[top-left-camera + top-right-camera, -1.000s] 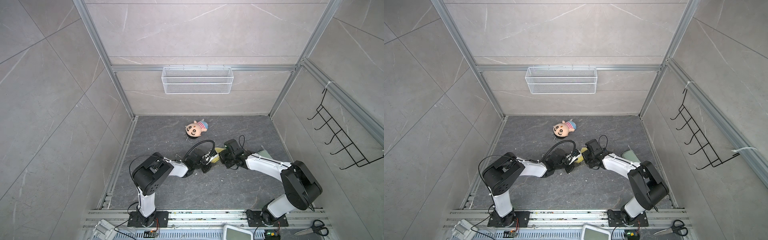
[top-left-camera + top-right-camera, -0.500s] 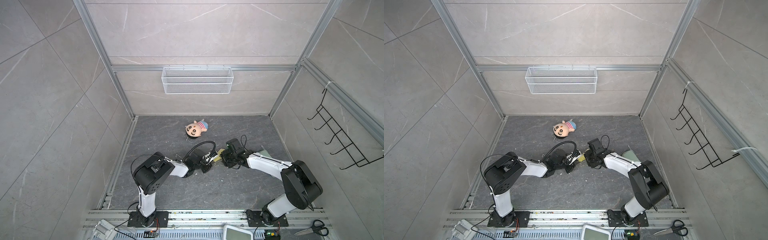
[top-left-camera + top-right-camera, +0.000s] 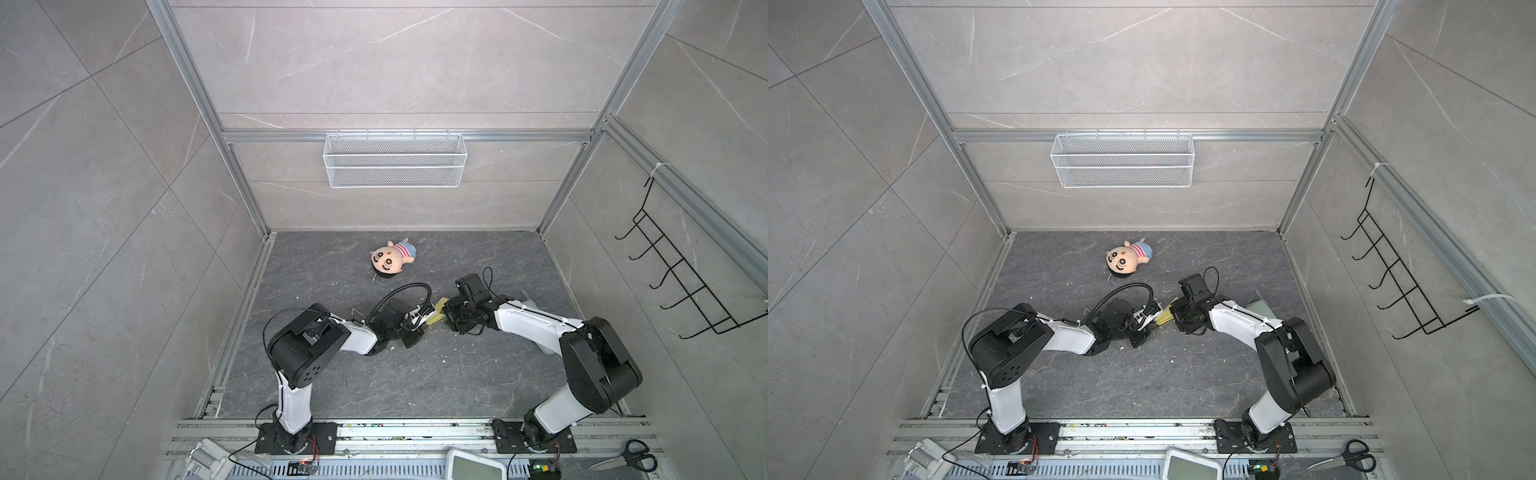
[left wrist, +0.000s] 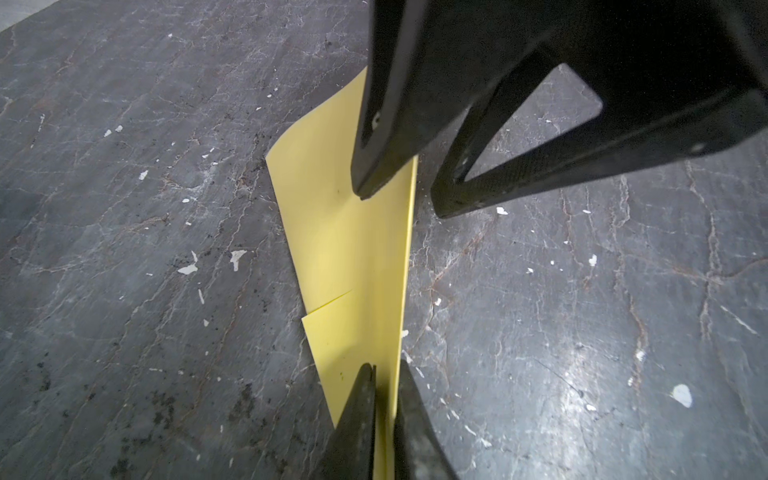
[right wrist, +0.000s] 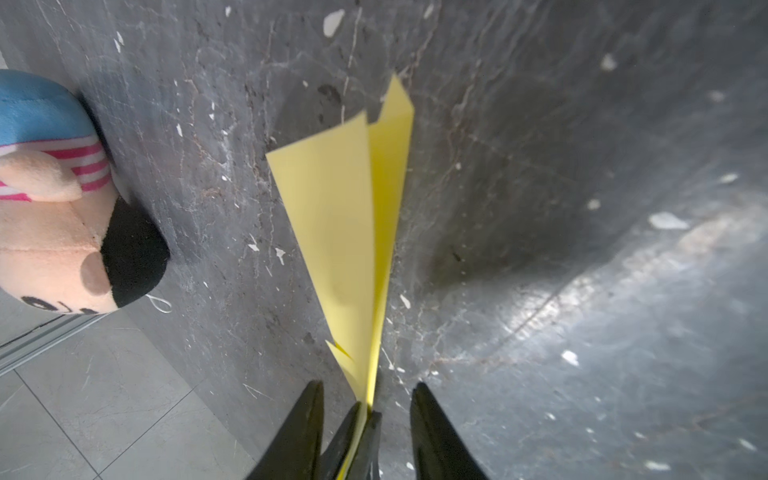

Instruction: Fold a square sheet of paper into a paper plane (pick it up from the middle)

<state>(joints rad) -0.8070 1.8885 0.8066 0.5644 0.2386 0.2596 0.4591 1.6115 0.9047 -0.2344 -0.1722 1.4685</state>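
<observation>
Surface: dark veined stone floor (image 3: 415, 374), flecked with white chips. Your two arms meet low over its middle, and the plush doll (image 3: 390, 260) lies well apart toward the back wall.
Paper: the paper plane (image 4: 353, 249) is a narrow yellow dart, creased along its length, with loose layers fanning at one side. It stands on edge between the two wrists; you cannot tell whether its lower edge touches the stone.
Left side: your left gripper (image 4: 384, 374) has just drawn its jaws in. It now pinches the plane near one end, with the paper squeezed in the thin gap between the fingers.
Right side: your right gripper (image 4: 401, 203) has just let go. Its fingers stand spread, one on each side of the folded edge, close to the paper but not clamping it.
Change: the hold has passed from right to left within the last second, while the arms have barely shifted in both top views.
Meaning: only one pinch carries the dart now, so its far end may sag or splay. The right gripper looks free to regrip further along or press the crease. Folding seems well under way, not finished.
Watch: thin paper slips easily, so keep the left pinch steady before you move the right.
</observation>
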